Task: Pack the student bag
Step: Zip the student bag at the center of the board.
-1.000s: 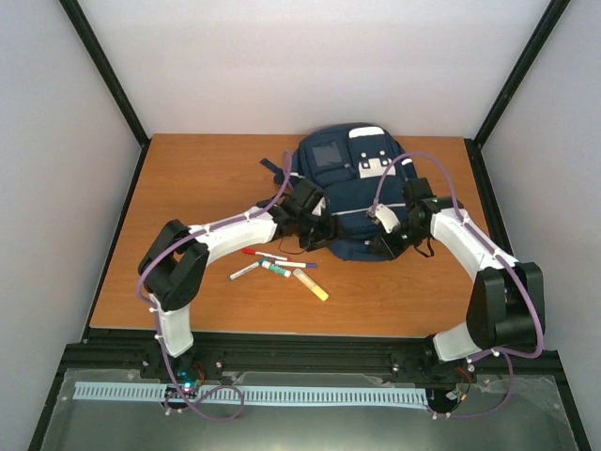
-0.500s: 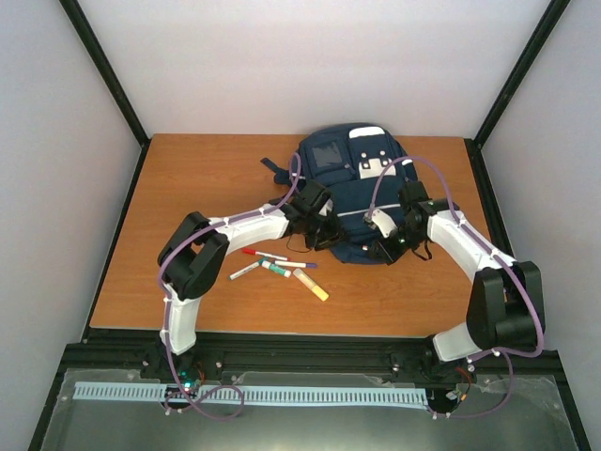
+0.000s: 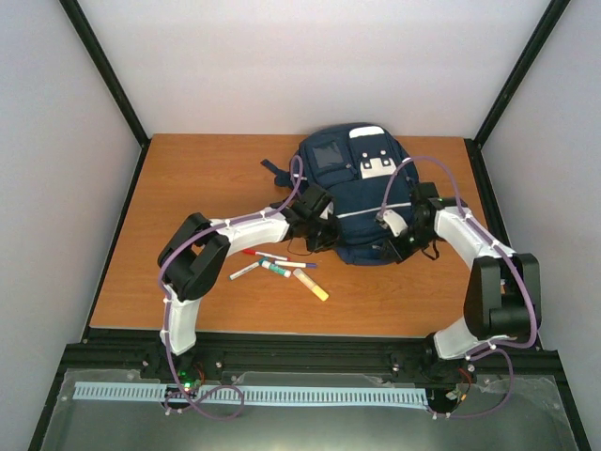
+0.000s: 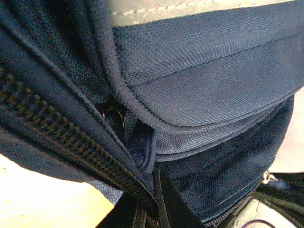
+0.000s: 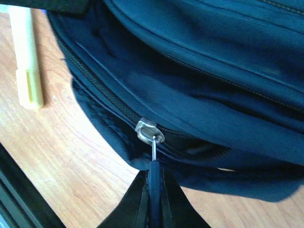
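The right gripper (image 5: 153, 192) has its jaws pinched tight on the dark zip pull (image 5: 153, 168). The metal slider (image 5: 148, 130) sits just past its tips, on the near edge of the student bag (image 3: 349, 188). The left gripper (image 4: 148, 211) looks clamped on a fold of the bag's rim beside the zip teeth, at the bag's left side. A short gap seems to show past the slider, so I'd say the opening has barely begun. The bag lies flat at the far middle of the table (image 3: 188, 178). In front of the bag, to its left, the red marker (image 3: 266, 255), white marker (image 3: 244, 271), green-capped marker (image 3: 275, 269) and yellow highlighter (image 3: 311, 285) lie on the wood. Nothing looks packed yet, so all the loading is left.
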You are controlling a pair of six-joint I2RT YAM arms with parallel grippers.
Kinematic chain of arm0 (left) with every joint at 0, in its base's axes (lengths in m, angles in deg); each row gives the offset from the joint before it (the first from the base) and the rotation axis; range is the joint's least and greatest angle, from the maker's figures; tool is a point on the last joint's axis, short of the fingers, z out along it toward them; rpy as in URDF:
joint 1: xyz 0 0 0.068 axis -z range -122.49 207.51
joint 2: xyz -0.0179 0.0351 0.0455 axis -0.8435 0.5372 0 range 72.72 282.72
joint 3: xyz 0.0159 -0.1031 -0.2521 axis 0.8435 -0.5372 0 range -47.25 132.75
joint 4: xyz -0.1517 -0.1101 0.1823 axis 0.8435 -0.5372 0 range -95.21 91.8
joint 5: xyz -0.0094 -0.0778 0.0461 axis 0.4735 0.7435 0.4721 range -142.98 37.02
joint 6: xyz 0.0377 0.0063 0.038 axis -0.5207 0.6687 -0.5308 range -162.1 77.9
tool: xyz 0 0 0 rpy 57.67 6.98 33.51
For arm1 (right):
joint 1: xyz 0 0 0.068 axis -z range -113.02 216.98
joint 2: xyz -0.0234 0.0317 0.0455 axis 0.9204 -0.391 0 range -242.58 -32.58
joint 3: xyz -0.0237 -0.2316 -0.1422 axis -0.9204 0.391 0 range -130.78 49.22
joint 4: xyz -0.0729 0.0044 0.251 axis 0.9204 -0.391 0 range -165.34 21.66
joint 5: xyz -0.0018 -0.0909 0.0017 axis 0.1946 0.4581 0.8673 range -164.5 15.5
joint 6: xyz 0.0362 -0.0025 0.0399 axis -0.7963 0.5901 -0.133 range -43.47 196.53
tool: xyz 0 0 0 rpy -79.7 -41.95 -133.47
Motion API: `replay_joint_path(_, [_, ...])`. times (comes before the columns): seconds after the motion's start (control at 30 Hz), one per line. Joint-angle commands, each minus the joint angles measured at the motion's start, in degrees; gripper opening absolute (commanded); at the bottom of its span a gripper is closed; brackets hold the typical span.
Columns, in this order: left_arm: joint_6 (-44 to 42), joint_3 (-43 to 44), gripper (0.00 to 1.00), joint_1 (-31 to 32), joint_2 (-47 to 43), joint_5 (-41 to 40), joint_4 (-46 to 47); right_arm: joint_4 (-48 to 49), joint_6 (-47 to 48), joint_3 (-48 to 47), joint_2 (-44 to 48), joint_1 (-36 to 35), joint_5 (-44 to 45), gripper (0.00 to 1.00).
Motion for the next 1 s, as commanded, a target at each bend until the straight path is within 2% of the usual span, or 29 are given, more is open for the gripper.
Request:
replay_joint_path(0.0, [-2.4, -0.1, 0.01, 0.2, -3.0, -1.3, 3.9, -2.5, 2.9, -1.4, -0.1, 4.0, 2.9, 0.03])
replay_joint_path(0.2, [-3.0, -1.0, 0.01, 0.2, -4.1, -1.1, 4.3, -2.6, 5.9, -1.6, -1.3, 9.8, 5.7, 0.03])
replay_joint_path(0.47, [-5.9, -2.1, 0.01, 0.2, -6.0, -0.1, 3.3, 3.1, 7.8, -3.1, -5.7, 14.9, 9.5, 0.03])
replay_joint_path(0.77, [-8.4, -5.3, 0.01, 0.2, -9.0, -0.2, 2.5, 5.4, 8.1, -11.6, -15.2, 21.5, 9.3, 0.03])
replay_joint_path(0.97, [-11.1, -6.5, 0.01, 0.2, -9.9, -0.1, 1.8, 5.0, 9.9, -12.6, -15.3, 25.1, 7.7, 0.03])
